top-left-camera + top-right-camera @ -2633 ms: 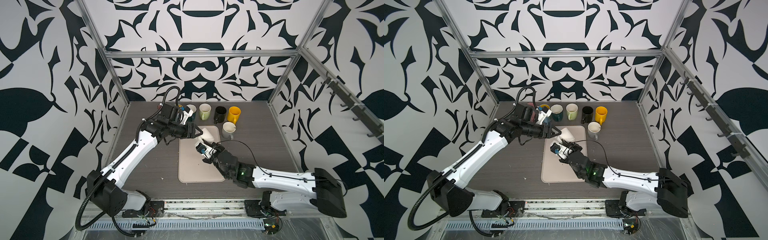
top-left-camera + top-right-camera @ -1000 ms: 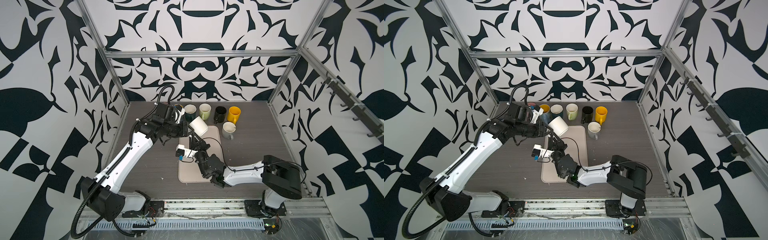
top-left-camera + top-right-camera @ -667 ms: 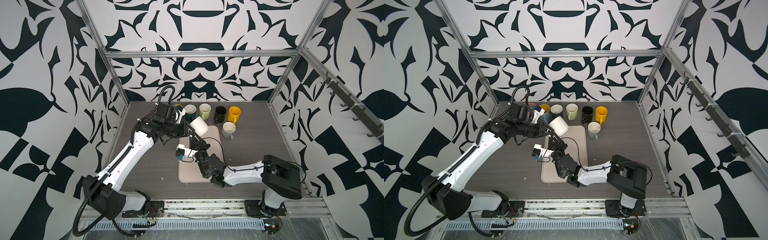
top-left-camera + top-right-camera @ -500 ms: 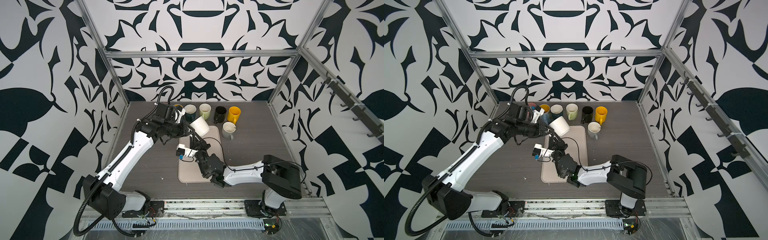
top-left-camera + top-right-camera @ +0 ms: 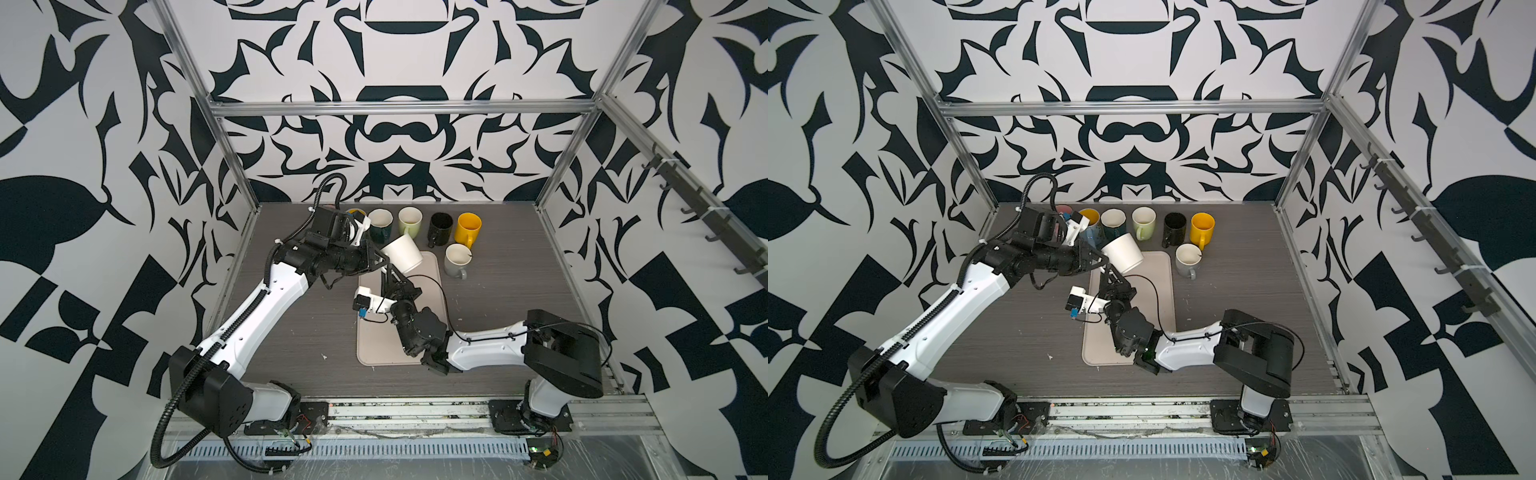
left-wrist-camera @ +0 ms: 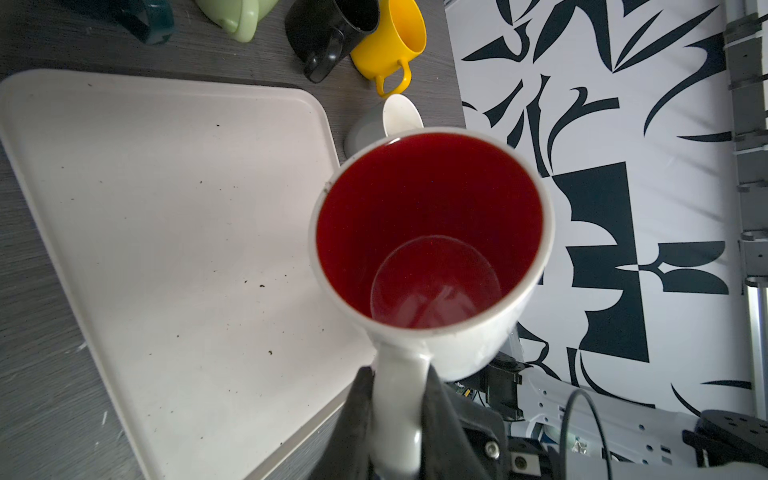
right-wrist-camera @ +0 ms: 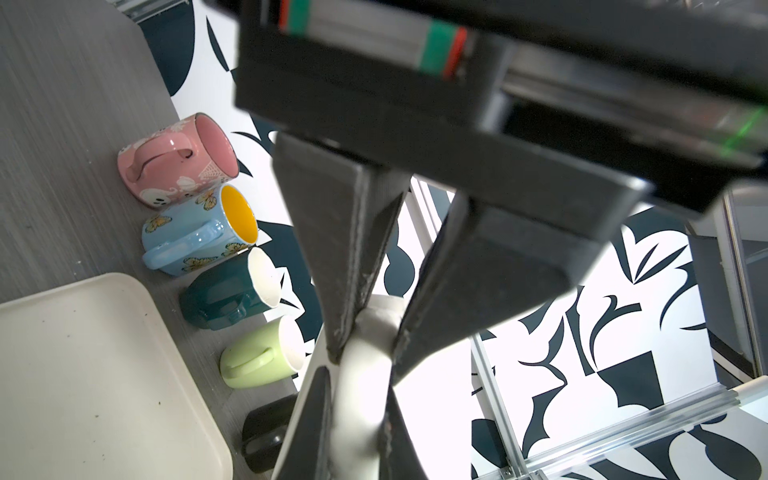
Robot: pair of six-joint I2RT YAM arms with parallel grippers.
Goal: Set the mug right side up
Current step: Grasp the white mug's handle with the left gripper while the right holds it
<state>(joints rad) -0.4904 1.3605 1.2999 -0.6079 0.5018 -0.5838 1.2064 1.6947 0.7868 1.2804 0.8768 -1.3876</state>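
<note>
Hanging in the air over the far end of the tray (image 5: 376, 343), the white mug (image 5: 402, 253) lies tipped toward its side, not upright. Its long axis runs roughly in line with the left gripper (image 6: 397, 386), the red mouth turned back toward that arm and hidden from both top views, the base pointing off to the right. The handle (image 7: 361, 386) is the shared hold. In the left wrist view the left gripper is closed flat against both sides of it. The right gripper (image 7: 368, 338), reaching up from below, is pinched tight on the same handle just beside, so both arms are equally near and the mug touches neither tray nor table (image 5: 498, 324). By my reading, the turn depends on swinging that mouth upward about the handle, and one grip probably has to let go first. Counted: eight mugs in all, the held one, a grey mug (image 5: 456, 259) standing just beside the tray, and six upright in a row along the table's far edge: pink mug (image 7: 174, 166), blue mug (image 7: 187, 241), teal mug (image 7: 220, 299), green mug (image 5: 410, 222), black mug (image 5: 440, 228), yellow mug (image 5: 468, 228); one tray; two arms.
</note>
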